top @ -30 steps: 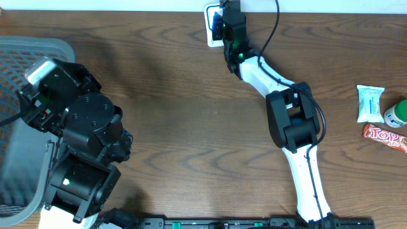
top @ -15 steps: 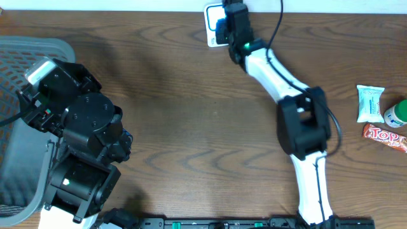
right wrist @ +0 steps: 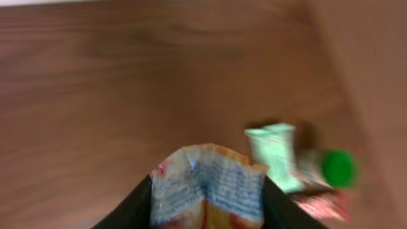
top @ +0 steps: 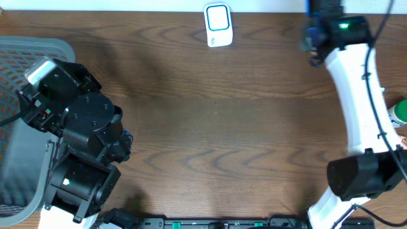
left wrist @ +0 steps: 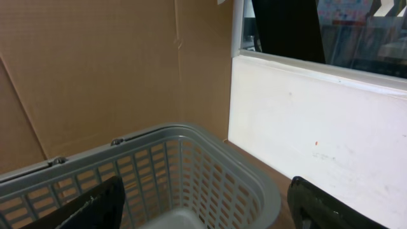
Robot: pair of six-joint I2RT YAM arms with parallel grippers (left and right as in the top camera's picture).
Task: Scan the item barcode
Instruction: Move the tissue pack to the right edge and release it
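Packet [right wrist: 205,181], crinkled and printed, sits pinched by the right gripper [right wrist: 206,200] at the bottom centre of its wrist view, while the left gripper [left wrist: 206,187] hangs spread wide above a grey basket [left wrist: 191,130].

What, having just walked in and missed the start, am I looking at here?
Two robot arms work at a brown wooden table. The right gripper is closed on a small crinkly packet with white-and-blue print, holding it above the tabletop toward the far right, apart from the small white device with a blue-framed face at the far edge, presumably the scanner. The left gripper hangs open over a grey plastic mesh basket, holding nothing.
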